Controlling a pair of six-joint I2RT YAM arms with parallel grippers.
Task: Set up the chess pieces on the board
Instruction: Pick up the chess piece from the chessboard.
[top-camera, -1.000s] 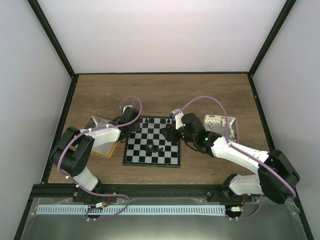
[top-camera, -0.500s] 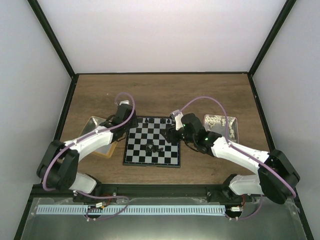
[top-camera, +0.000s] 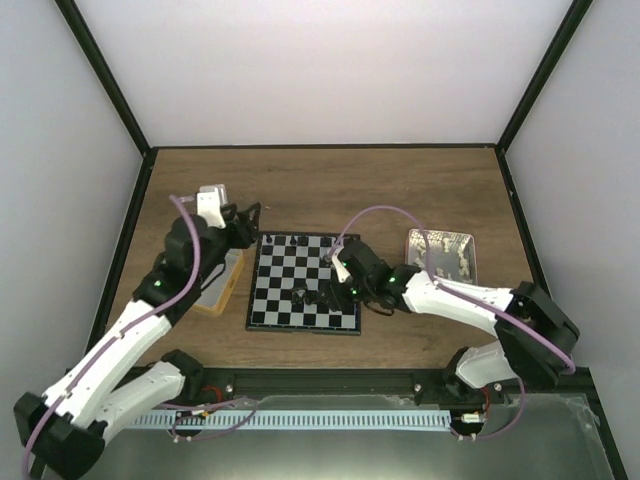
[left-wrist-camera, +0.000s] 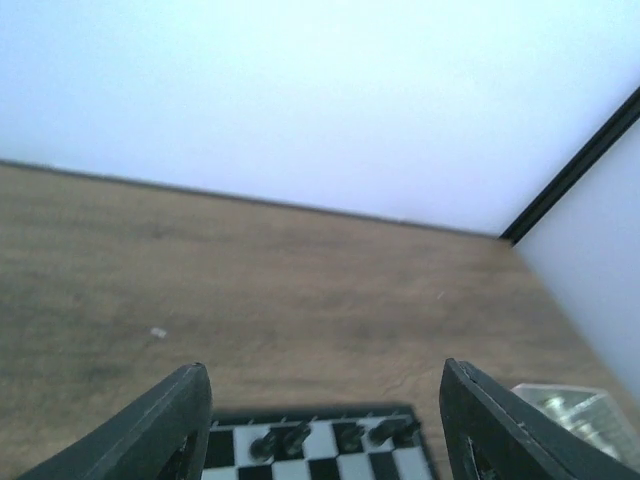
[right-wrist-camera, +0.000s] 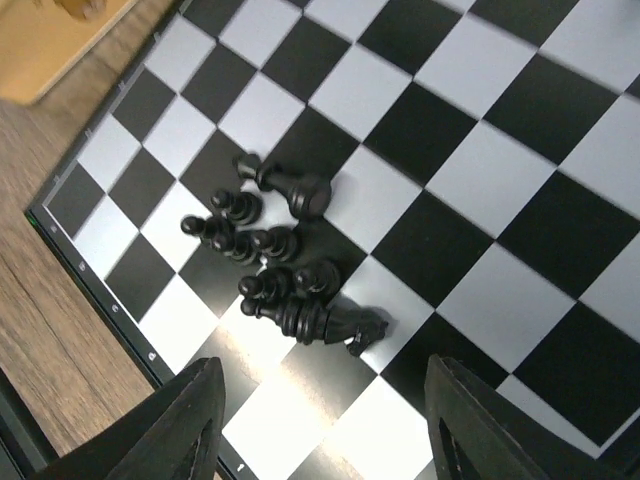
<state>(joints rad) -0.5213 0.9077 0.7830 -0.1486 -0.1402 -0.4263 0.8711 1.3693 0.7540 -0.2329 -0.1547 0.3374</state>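
The board (top-camera: 290, 270) lies flat at the table's middle. A heap of black chess pieces (top-camera: 311, 295) lies toppled near its front edge, and in the right wrist view this heap (right-wrist-camera: 280, 265) sits on the board (right-wrist-camera: 480, 170) just ahead of my right gripper (right-wrist-camera: 325, 430). That right gripper (top-camera: 333, 290) is open and holds nothing. A few pieces (top-camera: 290, 241) stand along the far row, also seen as pieces (left-wrist-camera: 290, 438) low in the left wrist view. My left gripper (top-camera: 248, 216) is raised off the board's far-left corner; the gripper (left-wrist-camera: 325, 430) is open and empty.
A yellow-rimmed tray (top-camera: 222, 292) sits left of the board, under my left arm. A clear tray (top-camera: 443, 252) with pale bits stands to the right and shows again as the tray (left-wrist-camera: 570, 410). White enclosure walls close in the back and both sides.
My left arm has lifted and drawn back to the left from the board's far-left corner, and its jaws have opened. My right gripper has moved toward the heap near the front.
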